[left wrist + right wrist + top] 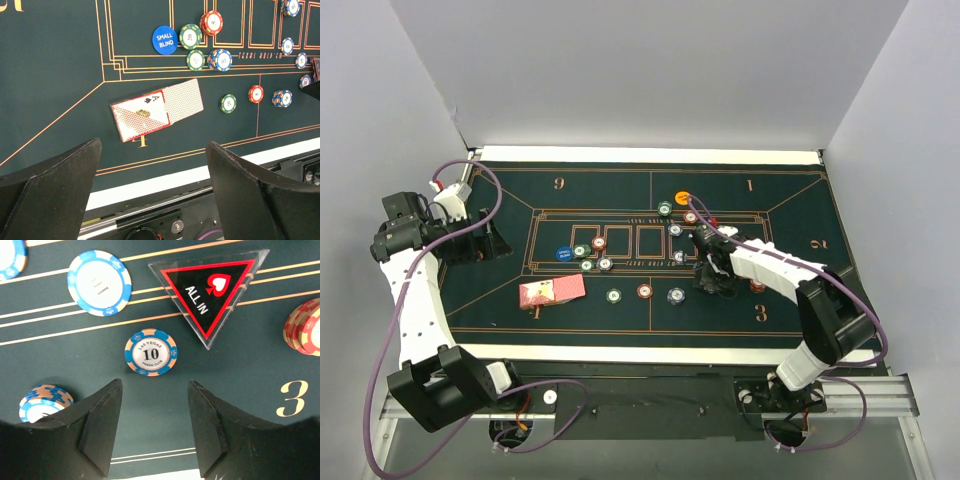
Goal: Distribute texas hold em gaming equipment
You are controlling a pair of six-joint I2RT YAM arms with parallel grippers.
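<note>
**Dark green felt mat** [620, 185]: orange lines, covers the surface, with numerals 9, 1, 2 and 3 near its edges.
**Playing cards** [552, 291]: pink-backed, one short spread pile at lower left.
**Blue button disc** [563, 254]: left of the centre boxes, with a chip cluster [587, 266] just beside it.
**Orange button disc** [683, 198]: upper centre.
**Single chips:** green chip [614, 295], red chip [644, 291] and grey chip [675, 295], in a row below the boxes.
**Left claw** [490, 243]: at the mat's left edge, well apart from the cards.
**Right claw** [712, 280]: among chips right of centre.

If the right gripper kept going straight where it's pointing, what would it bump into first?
Most likely the blue-and-orange chip marked 10, which lies on the green mat just ahead of the right gripper, in line with the gap between its open jaws. Depth is hard to judge.
</note>
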